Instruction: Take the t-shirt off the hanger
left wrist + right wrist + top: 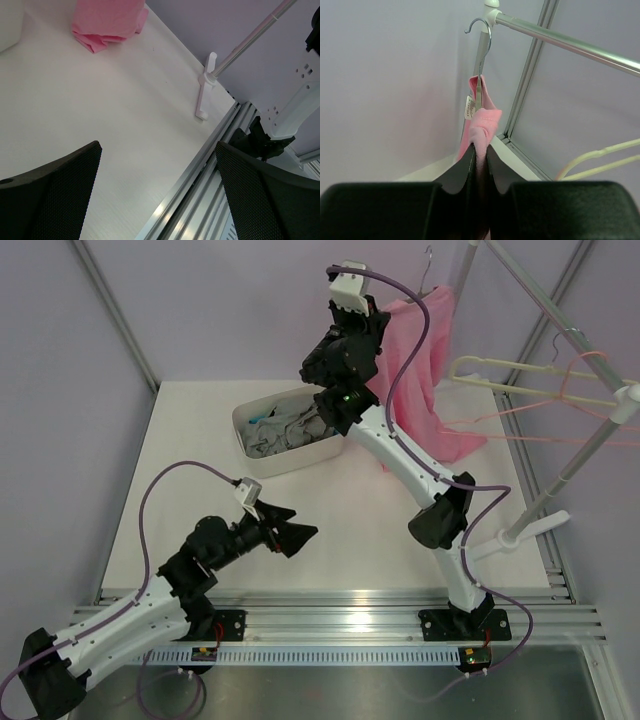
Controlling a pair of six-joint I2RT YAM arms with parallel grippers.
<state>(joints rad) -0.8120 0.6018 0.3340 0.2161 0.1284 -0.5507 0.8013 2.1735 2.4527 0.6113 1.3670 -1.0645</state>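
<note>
Pink, plain soft-fabric t-shirt hangs at the far right of the white table, its lower end bunched on the tabletop. It is on the hanger, of which only the silver metal hook and a bit of the grey frame show; the rest is covered by cloth. The right arm reaches up and away from its base, wrist raised, with the right gripper clenched on a fold of the t-shirt just below the hook. The left arm lies low and folded at the near left, its left gripper spread wide over bare table, grasping nothing and well apart from the garment. The hook is off the steel rail and stands beside its end. A cream hanger is cut off by the frame in the right wrist view. The white tub of grey clothes is partly masked by the right arm.
</note>
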